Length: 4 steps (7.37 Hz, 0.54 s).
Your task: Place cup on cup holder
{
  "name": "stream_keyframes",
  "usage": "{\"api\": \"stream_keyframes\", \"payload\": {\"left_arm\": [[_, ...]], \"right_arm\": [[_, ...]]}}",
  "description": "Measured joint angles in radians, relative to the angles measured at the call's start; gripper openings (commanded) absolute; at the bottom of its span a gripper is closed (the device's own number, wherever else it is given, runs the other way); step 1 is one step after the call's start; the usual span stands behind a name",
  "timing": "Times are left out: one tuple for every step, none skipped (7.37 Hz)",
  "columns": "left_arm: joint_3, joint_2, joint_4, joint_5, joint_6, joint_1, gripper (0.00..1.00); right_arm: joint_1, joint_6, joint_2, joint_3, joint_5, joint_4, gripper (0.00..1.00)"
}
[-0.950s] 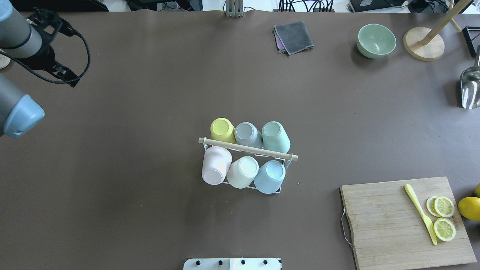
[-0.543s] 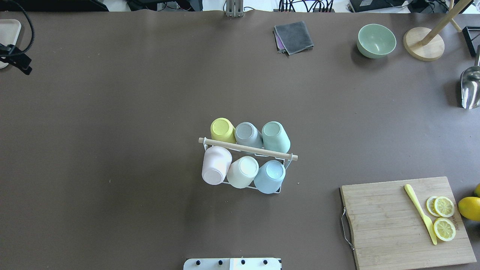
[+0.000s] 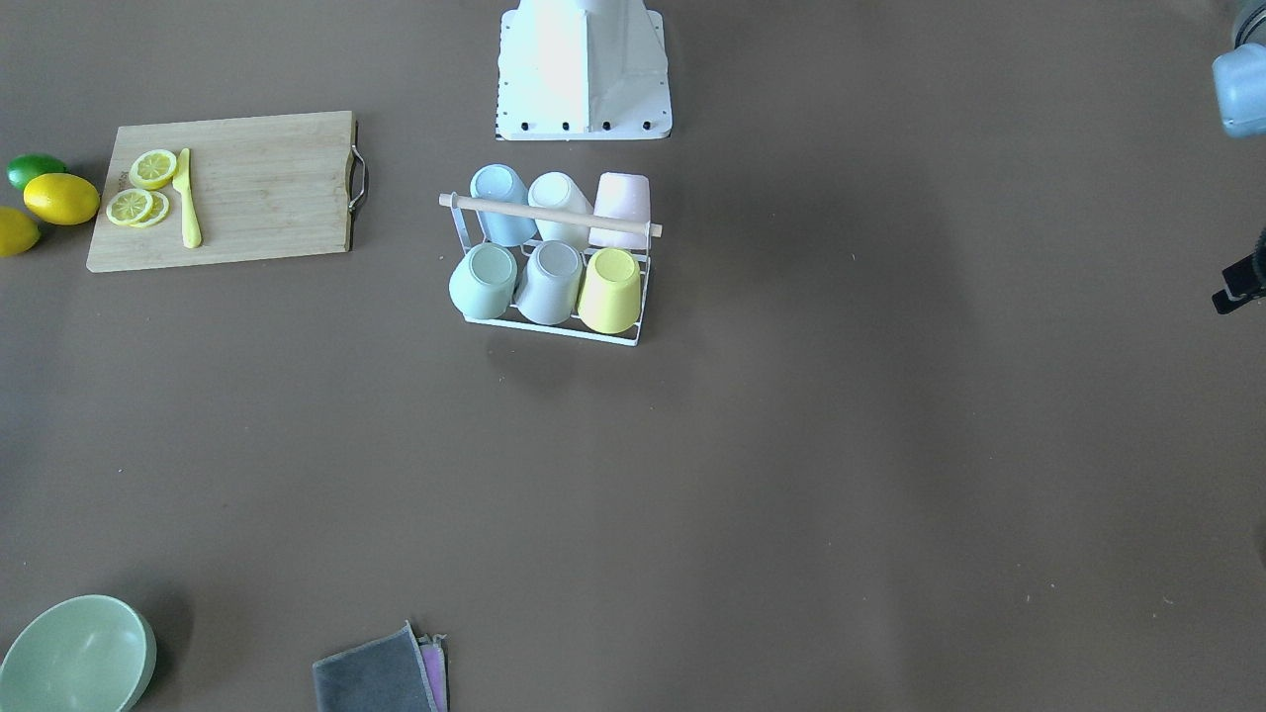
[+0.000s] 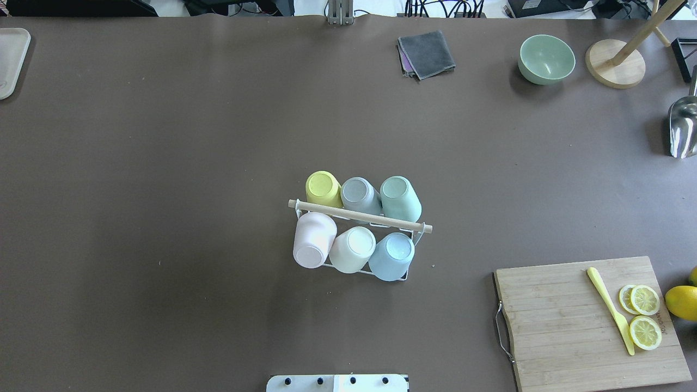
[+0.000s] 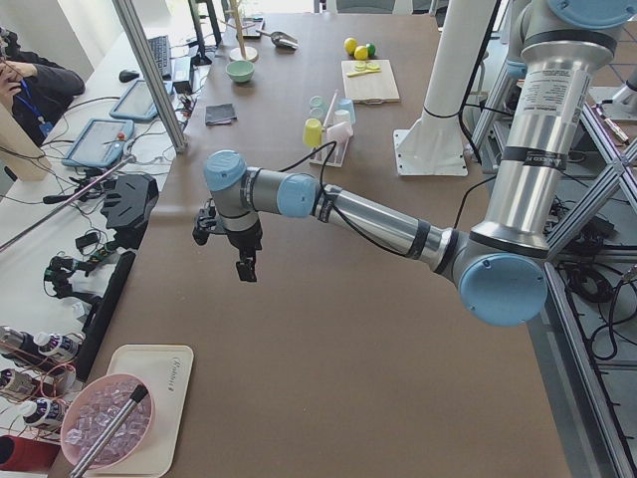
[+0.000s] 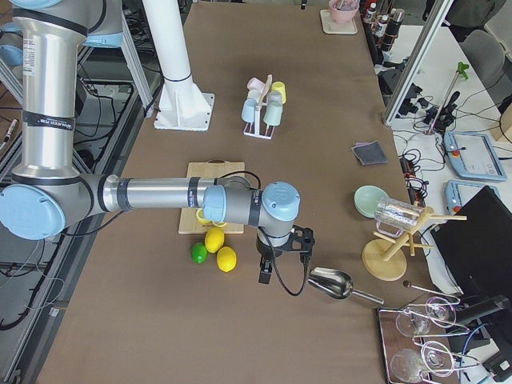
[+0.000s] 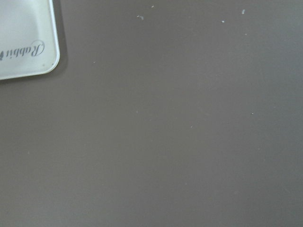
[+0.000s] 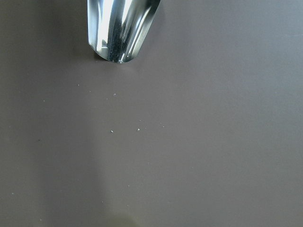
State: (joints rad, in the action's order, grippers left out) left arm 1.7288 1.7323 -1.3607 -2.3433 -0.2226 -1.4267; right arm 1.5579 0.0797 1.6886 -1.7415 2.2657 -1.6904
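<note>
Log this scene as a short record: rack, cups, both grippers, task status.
cup holder: mid-table, upright, wooden rod on top
cups: six, all upside down on the holder: yellow cup, grey cup, mint cup, pink cup, cream cup, blue cup
left gripper: over bare table, far from the holder; open or shut unclear
right gripper: near the metal scoop; open or shut unclear
status: holder looks full

We log on the bench (image 4: 218,163) a wooden cutting board (image 4: 555,316) bearing a yellow knife (image 4: 609,307) and lemon slices (image 4: 645,300), a whole lemon (image 4: 683,302) just beside it, plus a green bowl (image 4: 546,57), folded grey cloth (image 4: 429,51), metal scoop (image 4: 683,128) and white tray (image 4: 11,57).
</note>
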Motion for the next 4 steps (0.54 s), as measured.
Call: {"api": "stream_keyframes", "payload": {"left_arm": [[0.001,-0.047,-0.004,-0.037,0.003,-0.035,0.99],[0.011,-0.099,-0.009,-0.057,0.010,-0.065,0.99],[0.034,-0.165,-0.024,-0.064,0.031,-0.088,0.99],[0.056,-0.233,-0.054,-0.065,0.069,-0.106,0.99]], "right_arm": [[0.000,0.000,0.000,0.000,0.000,0.000,1.00],[0.000,0.000,0.000,-0.001,0.000,0.000,1.00],[0.001,0.000,-0.001,-0.003,0.000,0.000,1.00],[0.003,0.000,0.000,-0.005,0.001,0.000,1.00]]}}
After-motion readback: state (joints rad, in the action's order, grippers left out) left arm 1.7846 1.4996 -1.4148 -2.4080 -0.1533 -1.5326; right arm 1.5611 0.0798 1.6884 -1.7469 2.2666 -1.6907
